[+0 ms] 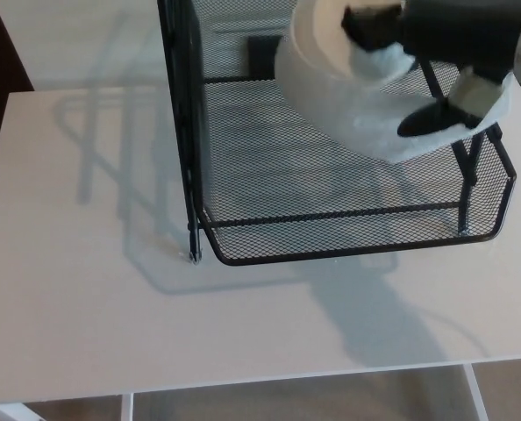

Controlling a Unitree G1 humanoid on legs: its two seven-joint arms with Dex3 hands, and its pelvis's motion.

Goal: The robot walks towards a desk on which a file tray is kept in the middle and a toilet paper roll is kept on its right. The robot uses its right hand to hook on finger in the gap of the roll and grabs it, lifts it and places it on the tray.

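Note:
A white toilet paper roll (348, 88) hangs in the air over the black mesh file tray (357, 246), above its right half. My right hand (436, 53) comes in from the upper right and is shut on the roll. One black finger is pushed into the roll's core hole, and another finger (431, 118) presses the roll's outer side. The roll is tilted, its open end facing up and left. The tray's bottom shelf under it holds nothing. My left hand does not show.
The tray stands on a white desk (85, 307), with a tall black mesh side wall (180, 114) on its left. A dark tab (262, 53) sits at the tray's back. The desk's front edge runs along the bottom, floor below it.

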